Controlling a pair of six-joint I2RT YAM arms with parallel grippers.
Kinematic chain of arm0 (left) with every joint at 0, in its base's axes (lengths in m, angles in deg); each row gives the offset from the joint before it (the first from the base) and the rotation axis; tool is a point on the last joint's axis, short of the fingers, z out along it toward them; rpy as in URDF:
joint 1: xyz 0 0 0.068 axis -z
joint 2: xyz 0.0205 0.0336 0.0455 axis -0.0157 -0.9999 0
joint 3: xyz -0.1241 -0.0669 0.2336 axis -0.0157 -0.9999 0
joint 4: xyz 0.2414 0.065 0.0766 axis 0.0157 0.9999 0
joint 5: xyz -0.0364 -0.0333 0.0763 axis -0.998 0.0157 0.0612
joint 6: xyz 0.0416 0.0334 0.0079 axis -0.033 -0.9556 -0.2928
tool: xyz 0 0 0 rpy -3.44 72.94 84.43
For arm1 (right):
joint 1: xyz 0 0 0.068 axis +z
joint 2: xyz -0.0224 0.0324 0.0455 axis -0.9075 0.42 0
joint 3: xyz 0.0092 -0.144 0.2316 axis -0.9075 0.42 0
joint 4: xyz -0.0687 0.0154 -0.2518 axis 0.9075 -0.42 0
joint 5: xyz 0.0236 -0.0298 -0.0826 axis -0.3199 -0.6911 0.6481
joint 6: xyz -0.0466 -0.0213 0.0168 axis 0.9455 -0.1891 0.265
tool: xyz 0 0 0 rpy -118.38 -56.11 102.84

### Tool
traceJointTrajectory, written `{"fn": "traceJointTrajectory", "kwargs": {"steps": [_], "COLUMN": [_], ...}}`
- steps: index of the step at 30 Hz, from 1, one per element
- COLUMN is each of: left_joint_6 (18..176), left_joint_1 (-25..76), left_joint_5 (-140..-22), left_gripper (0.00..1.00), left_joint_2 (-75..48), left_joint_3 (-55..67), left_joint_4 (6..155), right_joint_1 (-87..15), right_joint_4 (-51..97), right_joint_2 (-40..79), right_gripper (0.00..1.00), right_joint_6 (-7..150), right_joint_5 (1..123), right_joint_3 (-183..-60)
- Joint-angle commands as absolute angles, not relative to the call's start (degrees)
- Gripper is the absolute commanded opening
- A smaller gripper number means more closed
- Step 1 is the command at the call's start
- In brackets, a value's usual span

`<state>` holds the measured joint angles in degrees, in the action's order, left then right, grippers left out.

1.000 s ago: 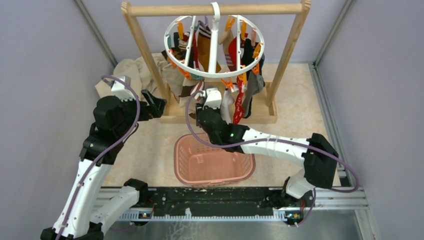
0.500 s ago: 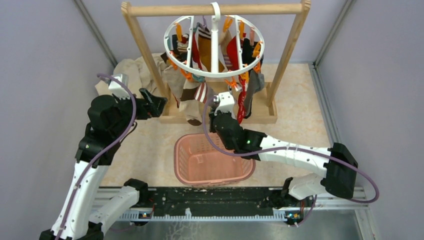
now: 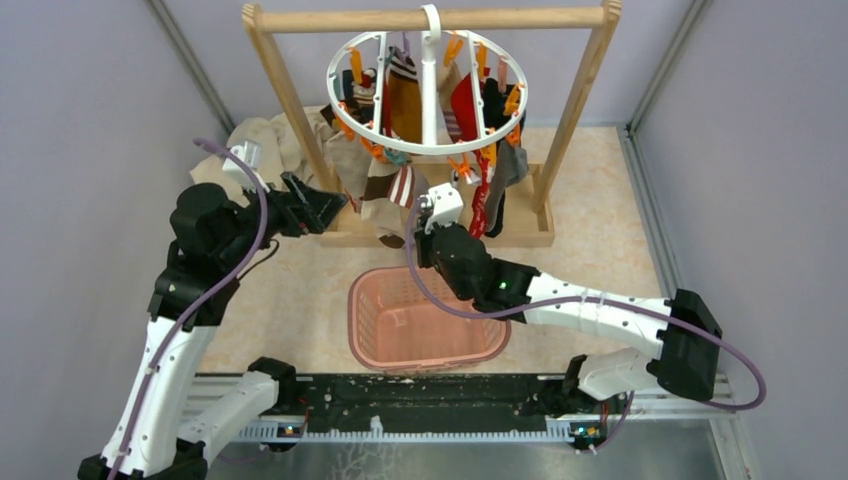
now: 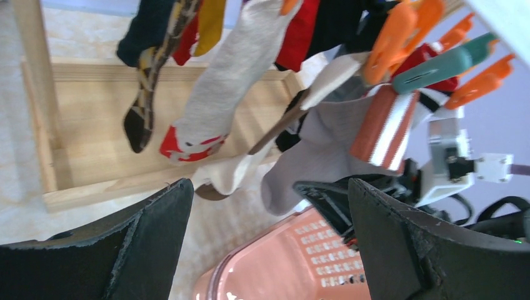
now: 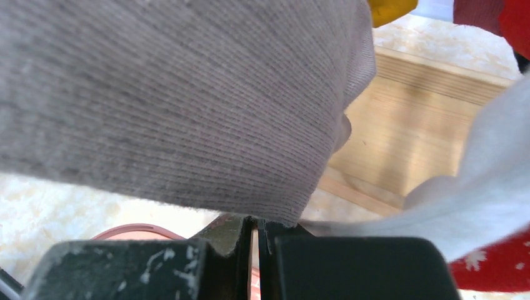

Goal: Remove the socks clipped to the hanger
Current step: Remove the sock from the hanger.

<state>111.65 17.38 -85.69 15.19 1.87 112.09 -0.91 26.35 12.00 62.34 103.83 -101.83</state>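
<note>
The white ring hanger (image 3: 352, 128) with orange and teal clips hangs from the wooden rail, with several socks clipped on: red, black, mustard and grey. A grey sock (image 5: 187, 94) with a rust-striped cuff (image 4: 382, 128) hangs lowest at the front. My right gripper (image 5: 255, 220) is shut to a thin slit, with that sock's lower edge lying across its tips. No fabric shows in the slit. Its black fingers (image 4: 331, 195) sit beside the sock's toe. My left gripper (image 4: 267, 187) is wide open and empty, left of the socks in the top view (image 3: 325, 202).
The pink slotted basket (image 3: 368, 300) sits on the table below the socks, and shows in the left wrist view (image 4: 294, 256). The wooden frame's rail (image 3: 330, 20) and base (image 3: 525, 235) surround the hanger. A beige cloth heap (image 3: 265, 145) lies back left.
My right arm shifted a little right, then edged back left. The ring levelled out and the socks swung. My left gripper moved right toward the socks.
</note>
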Motion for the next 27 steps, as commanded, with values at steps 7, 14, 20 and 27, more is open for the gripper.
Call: {"fn": "traceJointTrajectory", "kwargs": {"steps": [7,14,20,27], "left_joint_6": [124.25,128.74,128.84,124.23], "left_joint_1": [17.36,17.59,21.11,31.44], "left_joint_5": [-96.62,-98.78,-96.19,-84.29], "left_gripper": [0.99,0.99,0.99,0.99], "left_joint_2": [16.30,15.31,13.11,8.88], "left_joint_3": [2.07,0.62,1.44,2.92], "left_joint_4": [101.01,95.64,94.08,93.96], "right_joint_1": [2.63,3.13,3.73,4.01], "right_joint_4": [27.92,28.36,27.64,26.87], "right_joint_2": [14.67,14.73,14.83,14.82], "right_gripper": [0.00,0.00,0.00,0.00], "right_joint_6": [66.30,66.14,66.46,66.10], "right_joint_5": [106.46,107.39,108.33,108.68], "right_joint_3": [-106.52,-106.14,-107.00,-107.38]}}
